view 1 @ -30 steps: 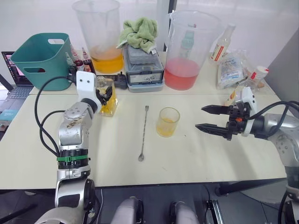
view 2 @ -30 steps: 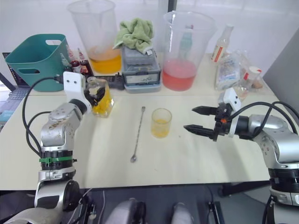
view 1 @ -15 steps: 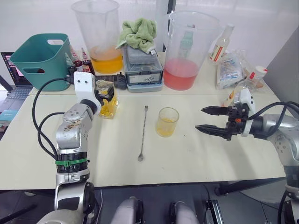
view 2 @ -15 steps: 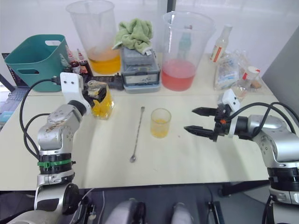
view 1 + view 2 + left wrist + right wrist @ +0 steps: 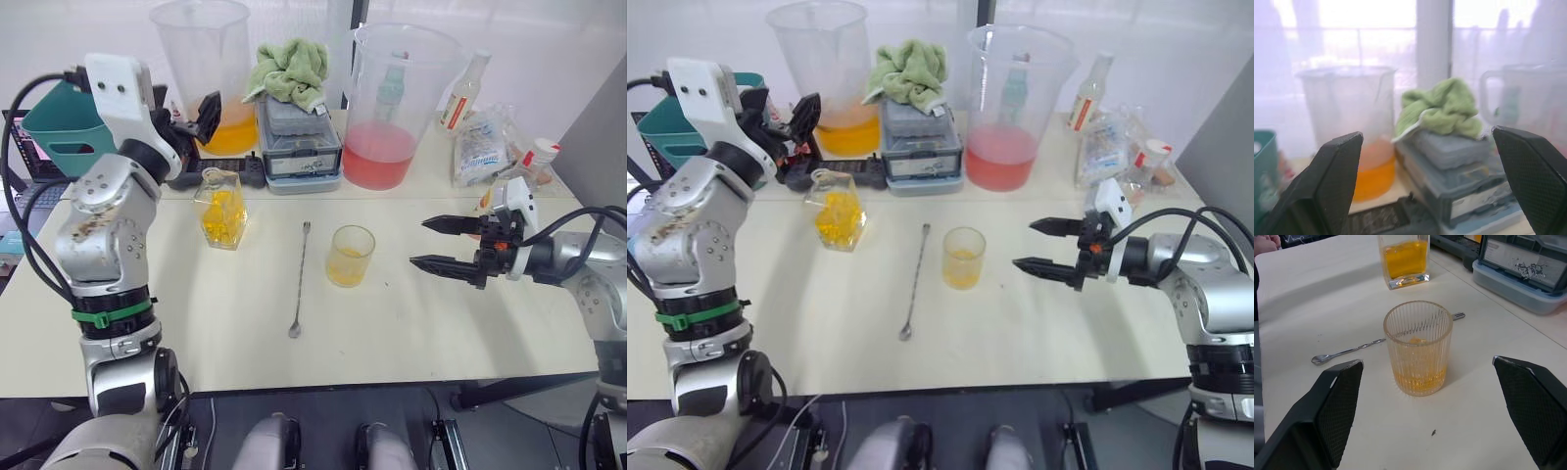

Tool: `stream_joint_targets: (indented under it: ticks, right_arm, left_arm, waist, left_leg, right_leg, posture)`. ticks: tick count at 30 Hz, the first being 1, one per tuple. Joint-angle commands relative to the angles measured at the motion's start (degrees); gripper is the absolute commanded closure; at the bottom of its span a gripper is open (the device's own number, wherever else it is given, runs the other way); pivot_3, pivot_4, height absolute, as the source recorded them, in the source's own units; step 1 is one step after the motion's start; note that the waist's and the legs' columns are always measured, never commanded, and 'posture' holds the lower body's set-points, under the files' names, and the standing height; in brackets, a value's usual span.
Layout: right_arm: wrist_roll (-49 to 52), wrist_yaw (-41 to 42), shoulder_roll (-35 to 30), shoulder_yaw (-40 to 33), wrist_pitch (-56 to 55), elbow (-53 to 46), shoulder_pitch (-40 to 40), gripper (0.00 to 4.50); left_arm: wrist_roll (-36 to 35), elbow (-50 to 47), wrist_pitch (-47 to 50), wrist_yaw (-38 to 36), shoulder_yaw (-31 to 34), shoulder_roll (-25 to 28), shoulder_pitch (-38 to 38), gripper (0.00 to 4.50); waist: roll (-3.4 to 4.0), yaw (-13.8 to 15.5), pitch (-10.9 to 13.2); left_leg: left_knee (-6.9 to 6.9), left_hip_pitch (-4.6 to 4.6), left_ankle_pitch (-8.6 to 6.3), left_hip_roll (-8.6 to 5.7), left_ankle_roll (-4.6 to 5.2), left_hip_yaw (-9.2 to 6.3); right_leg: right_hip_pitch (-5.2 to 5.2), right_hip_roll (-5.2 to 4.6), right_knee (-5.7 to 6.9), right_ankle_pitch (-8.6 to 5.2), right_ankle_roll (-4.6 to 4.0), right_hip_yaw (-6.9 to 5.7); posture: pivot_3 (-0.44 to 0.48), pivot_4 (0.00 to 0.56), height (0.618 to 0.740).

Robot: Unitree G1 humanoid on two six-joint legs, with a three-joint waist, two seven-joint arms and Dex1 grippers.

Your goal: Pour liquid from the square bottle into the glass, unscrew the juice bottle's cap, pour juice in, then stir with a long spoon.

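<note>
Left hand is up high near the orange jug, fingers spread and carrying nothing; I have my right hand hovering well above the bench beside the glass, likewise wide open and empty. The square bottle stands upright on the bench, apart from both hands, with yellow liquid inside. The glass holds a shallow yellow layer, so I judge the first pour finished and the bottle set down. The long spoon lies flat between bottle and glass, untouched. What remains, as I read it: the juice bottle, its cap, the second pour and the stir. I think the juice bottle is the one among the clutter at the far right, but it is too small to be sure. Along the back sit the pink jug, a grey box topped by a green cloth, and a teal bin. Reaching back there means clearing a crinkled packet and a slim bottle.
</note>
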Motion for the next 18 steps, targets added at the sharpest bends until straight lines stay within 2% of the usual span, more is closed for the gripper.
stream_joint_targets:
  ticks: [1, 3, 6, 8, 13, 18]
  right_arm:
    - [1.2, 0.0, 0.1, -1.8, -0.6, -0.5, -1.2, 0.0]
    - [2.1, 0.0, 0.3, -2.4, 0.0, -0.6, -1.4, 0.0]
    - [2.9, -0.2, 0.1, -4.2, -0.4, -1.6, 0.4, 0.0]
    - [3.7, -1.0, 0.4, -5.7, -0.5, -2.7, 2.0, 0.0]
    - [3.3, -4.9, 1.3, -11.0, -2.4, -5.6, 9.5, 0.0]
    - [3.8, -9.0, 2.9, -18.2, -4.5, -8.8, 19.5, 0.0]
  left_arm:
    - [-5.4, -3.6, 3.8, -4.0, 0.0, 2.6, -1.6, 0.03]
    - [-9.9, -6.4, 6.9, -8.3, -0.4, 4.6, -0.6, 0.03]
    - [-15.0, -13.2, 10.8, -19.0, -2.1, 12.6, 8.4, 0.03]
    - [-15.8, -15.1, 11.1, -21.3, -2.6, 15.9, 12.6, 0.03]
    - [-16.4, -17.2, 7.3, -25.2, -0.1, 18.2, 24.9, 0.03]
    - [-16.8, -11.4, 1.0, -33.1, 3.3, 19.3, 35.0, 0.03]
  waist:
    - [0.0, 0.0, 0.0]
    - [0.0, -0.1, 0.0]
    - [0.06, -0.9, 0.0]
    - [0.06, -1.1, 0.0]
    - [0.07, -1.1, 0.0]
    - [0.09, -1.0, 0.0]
  left_leg:
    - [0.0, 0.0, 0.0, 0.0, 0.0, 0.0]
    - [0.0, 0.01, 0.0, 0.0, 0.0, 0.0]
    - [-0.05, 0.01, 0.0, 0.02, -0.01, 0.04]
    - [-0.2, 0.21, 0.0, 0.02, -0.02, 0.08]
    - [-0.23, 0.23, -0.1, 0.06, -0.36, 0.07]
    - [-0.25, 0.23, -0.18, 0.08, -0.51, 0.14]
  right_leg:
    - [0.0, 0.0, 0.0, 0.0, 0.0, 0.0]
    - [0.0, 0.01, 0.01, 0.0, 0.0, 0.0]
    - [-0.02, 0.03, 0.01, 0.0, 0.0, 0.02]
    - [0.05, 0.02, 0.02, -0.01, 0.0, 0.06]
    - [0.06, 0.05, -0.07, -0.03, -0.03, 0.06]
    - [0.02, 0.05, -0.08, -0.07, -0.08, 0.06]
  posture:
    - [0.0, 0.15, 0.74]
    - [0.0, 0.15, 0.74]
    - [0.0, 0.15, 0.74]
    - [0.0, 0.15, 0.74]
    - [0.0, 0.15, 0.74]
    - [0.0, 0.15, 0.74]
